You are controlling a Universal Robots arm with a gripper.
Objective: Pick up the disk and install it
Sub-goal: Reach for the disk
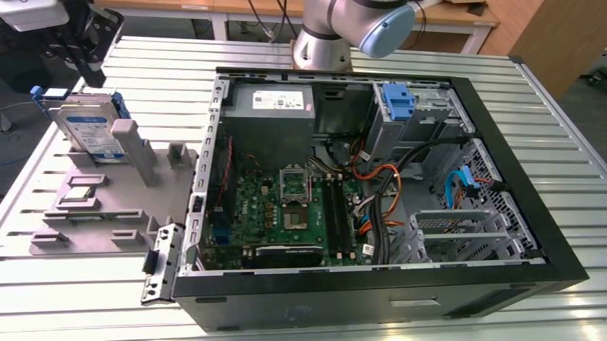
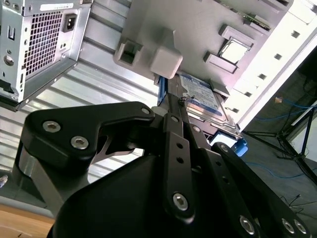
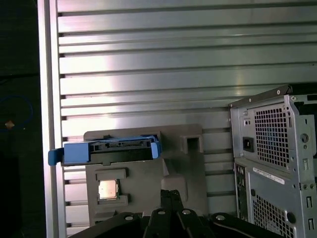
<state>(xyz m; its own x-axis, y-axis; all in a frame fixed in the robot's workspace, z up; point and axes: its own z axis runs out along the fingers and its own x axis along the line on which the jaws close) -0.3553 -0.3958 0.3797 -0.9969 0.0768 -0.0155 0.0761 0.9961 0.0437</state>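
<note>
One disk [image 1: 90, 131] on edge in the grey holder [image 1: 106, 213], empty jaws closed nearby.

The disk [image 1: 90, 131] stands on the fixture [image 1: 119, 213], at the exterior view's left of the computer case [image 1: 379, 293].

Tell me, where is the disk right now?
The disk stands propped on the grey holder at the exterior view's left, outside the open computer case.
</note>
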